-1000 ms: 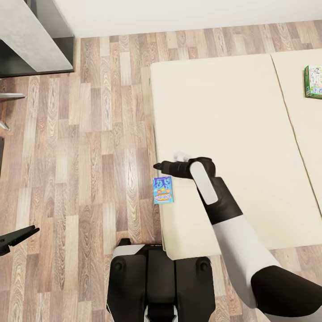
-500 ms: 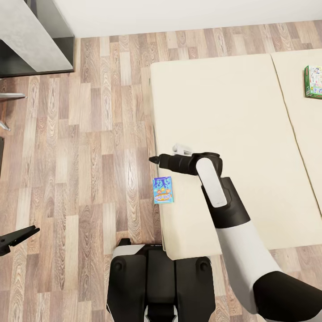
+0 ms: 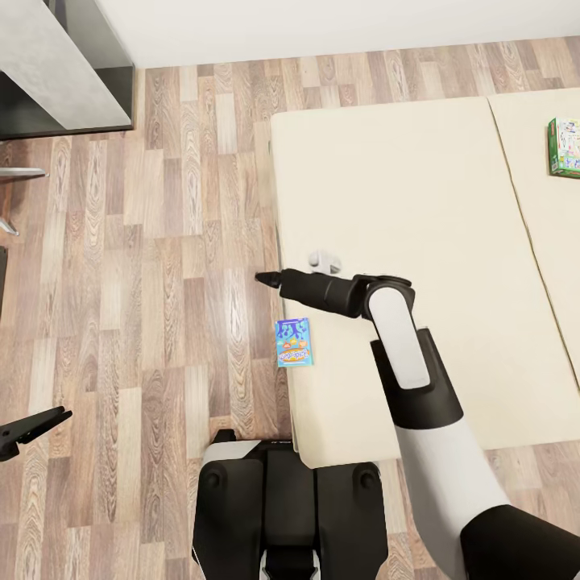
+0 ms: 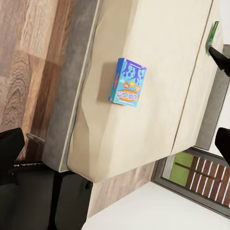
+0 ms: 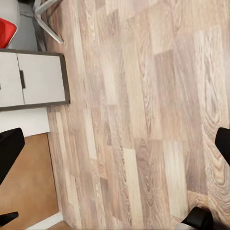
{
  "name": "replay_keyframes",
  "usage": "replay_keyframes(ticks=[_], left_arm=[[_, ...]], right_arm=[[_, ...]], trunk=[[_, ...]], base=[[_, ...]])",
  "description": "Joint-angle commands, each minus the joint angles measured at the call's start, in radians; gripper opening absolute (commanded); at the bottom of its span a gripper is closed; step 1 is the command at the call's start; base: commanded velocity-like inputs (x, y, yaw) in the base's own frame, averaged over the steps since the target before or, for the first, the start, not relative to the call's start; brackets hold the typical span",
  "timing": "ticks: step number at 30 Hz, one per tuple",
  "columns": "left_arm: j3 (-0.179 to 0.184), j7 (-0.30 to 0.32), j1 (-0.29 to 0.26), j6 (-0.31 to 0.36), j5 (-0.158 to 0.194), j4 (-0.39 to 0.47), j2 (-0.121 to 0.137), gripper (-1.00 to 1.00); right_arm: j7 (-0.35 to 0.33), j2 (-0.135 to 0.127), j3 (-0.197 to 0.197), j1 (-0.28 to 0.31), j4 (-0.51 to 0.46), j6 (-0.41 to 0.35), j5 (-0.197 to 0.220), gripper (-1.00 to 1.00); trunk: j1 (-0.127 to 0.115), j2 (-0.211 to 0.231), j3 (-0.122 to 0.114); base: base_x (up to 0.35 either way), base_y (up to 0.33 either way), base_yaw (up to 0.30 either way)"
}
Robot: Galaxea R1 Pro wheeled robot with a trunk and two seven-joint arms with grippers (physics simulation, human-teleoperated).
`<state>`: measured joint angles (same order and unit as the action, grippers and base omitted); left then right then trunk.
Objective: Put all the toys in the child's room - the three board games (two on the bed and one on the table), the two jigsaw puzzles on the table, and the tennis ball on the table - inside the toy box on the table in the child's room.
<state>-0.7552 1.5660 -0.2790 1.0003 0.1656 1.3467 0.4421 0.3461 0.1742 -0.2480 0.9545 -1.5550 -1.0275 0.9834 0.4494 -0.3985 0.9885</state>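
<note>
A blue-purple board game lies flat on the beige bed, at its near left edge; the left wrist view shows the same board game. A green-edged board game rests far right on the mattress, seen as a green sliver in the left wrist view. My right gripper reaches past the bed's left edge, beyond the blue game, open and empty above the floor. My left gripper hangs low at the left, open. The toy box, jigsaw puzzles and tennis ball are out of view.
A pale grey desk with a dark cabinet stands at the far left corner; its white door faces the room. A red chair seat and metal chair legs sit beside it. Wood-plank floor lies between bed and desk.
My right arm has stretched left and away, carrying the gripper from just above the blue board game out past the bed's edge. The game and left arm stayed put.
</note>
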Motion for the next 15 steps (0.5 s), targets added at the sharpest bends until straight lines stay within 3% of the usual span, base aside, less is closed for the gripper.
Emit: replay_keyframes(ticks=[1,15], left_arm=[[0.0,0.005,0.0,0.011,-0.002,0.0,0.0,1.0],[0.001,0.005,0.0,0.009,-0.003,0.0,-0.005,1.0]], right_arm=[[0.01,0.0,0.0,-0.006,-0.003,-0.002,0.012,1.0],[0.004,0.0,-0.001,-0.072,-0.012,0.004,0.024,1.0]], trunk=[[0.001,-0.002,0.001],[0.001,-0.002,-0.01]], base=[[0.0,0.0,0.0],[0.0,0.0,0.0]])
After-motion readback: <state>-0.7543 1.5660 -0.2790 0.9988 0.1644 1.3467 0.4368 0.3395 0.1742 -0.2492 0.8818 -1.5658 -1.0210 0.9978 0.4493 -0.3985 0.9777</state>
